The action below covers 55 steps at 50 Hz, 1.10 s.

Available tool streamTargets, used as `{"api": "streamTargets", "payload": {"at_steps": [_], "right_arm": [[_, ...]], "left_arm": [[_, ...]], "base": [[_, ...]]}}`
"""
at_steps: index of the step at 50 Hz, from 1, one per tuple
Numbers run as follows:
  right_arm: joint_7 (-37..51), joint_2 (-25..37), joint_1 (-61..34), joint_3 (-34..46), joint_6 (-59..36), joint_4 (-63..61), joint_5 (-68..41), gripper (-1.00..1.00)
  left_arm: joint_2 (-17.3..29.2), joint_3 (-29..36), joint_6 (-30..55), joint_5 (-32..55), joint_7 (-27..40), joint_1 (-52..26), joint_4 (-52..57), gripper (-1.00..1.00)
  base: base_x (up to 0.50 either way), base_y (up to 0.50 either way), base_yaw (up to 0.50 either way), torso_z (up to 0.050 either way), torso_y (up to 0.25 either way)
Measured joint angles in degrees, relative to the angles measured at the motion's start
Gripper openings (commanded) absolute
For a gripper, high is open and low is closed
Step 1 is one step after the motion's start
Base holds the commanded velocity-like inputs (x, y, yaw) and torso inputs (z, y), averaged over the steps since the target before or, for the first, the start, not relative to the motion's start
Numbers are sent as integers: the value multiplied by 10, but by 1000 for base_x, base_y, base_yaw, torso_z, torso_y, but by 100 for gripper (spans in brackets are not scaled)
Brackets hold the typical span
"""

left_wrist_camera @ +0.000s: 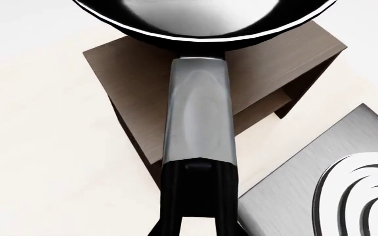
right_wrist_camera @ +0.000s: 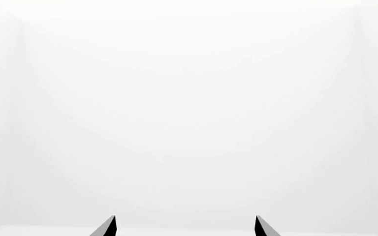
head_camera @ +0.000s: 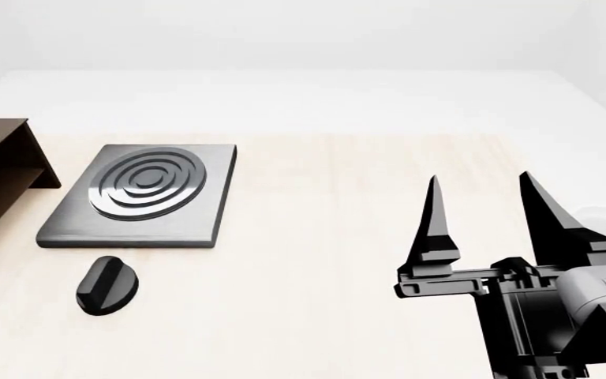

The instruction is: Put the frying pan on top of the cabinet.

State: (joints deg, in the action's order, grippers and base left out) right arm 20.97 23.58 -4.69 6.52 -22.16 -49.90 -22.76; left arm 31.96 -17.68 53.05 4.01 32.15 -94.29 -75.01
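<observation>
Above one cabinet [left_wrist_camera: 143,73], one frying pan [left_wrist_camera: 199,123] in left gripper [left_wrist_camera: 185,228]; right gripper [head_camera: 482,209] spread wide

The desk [head_camera: 366,237] is viewed downward from the head; the cabinet [left_wrist_camera: 136,69] and hotplate [left_wrist_camera: 307,172], near its left edge, are seen closer from the left wrist; only blank wall is faced from the right wrist.

Bright, even, sharp, nearly shadowless
</observation>
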Motion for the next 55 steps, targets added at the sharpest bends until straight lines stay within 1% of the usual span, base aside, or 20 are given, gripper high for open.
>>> {"api": "streamTargets", "payload": {"at_steps": [13, 26, 27, 37, 45, 47, 50, 55], "right_arm": [[3, 3, 2, 1, 3, -1, -1, 100], [6, 6, 4, 3, 7, 0, -2, 100], [6, 6, 4, 3, 7, 0, -2, 100], [8, 8, 3, 5, 7, -1, -4, 100], [10, 9, 0, 7, 6, -1, -5, 100], [11, 10, 0, 8, 6, -1, -5, 100], [11, 10, -1, 10, 7, 1, -5, 100], [10, 10, -1, 14, 9, 4, -4, 100]], "left_arm": [[-4, -28, 5, -17, -10, 12, 0, -100], [-1, -60, 3, -21, 3, 34, 0, -100], [-2, -60, 3, -21, 3, 34, 0, 100], [-8, -28, -12, -40, -32, 13, 1, 100], [-32, 14, -64, -57, -77, -28, 9, 100], [-44, 23, -61, -60, -89, -26, 48, 100], [-63, 37, -38, -61, -109, -11, 139, 100], [-98, 54, 29, -56, -143, 39, 333, 100]], "base": [[0, 0, 0, 1, 1], [0, 0, 0, 0, 1], [0, 0, 0, 0, 0], [0, 0, 0, 0, 0], [0, 0, 0, 0, 0], [0, 0, 0, 0, 0], [0, 0, 0, 0, 0], [0, 0, 0, 0, 0]]}}
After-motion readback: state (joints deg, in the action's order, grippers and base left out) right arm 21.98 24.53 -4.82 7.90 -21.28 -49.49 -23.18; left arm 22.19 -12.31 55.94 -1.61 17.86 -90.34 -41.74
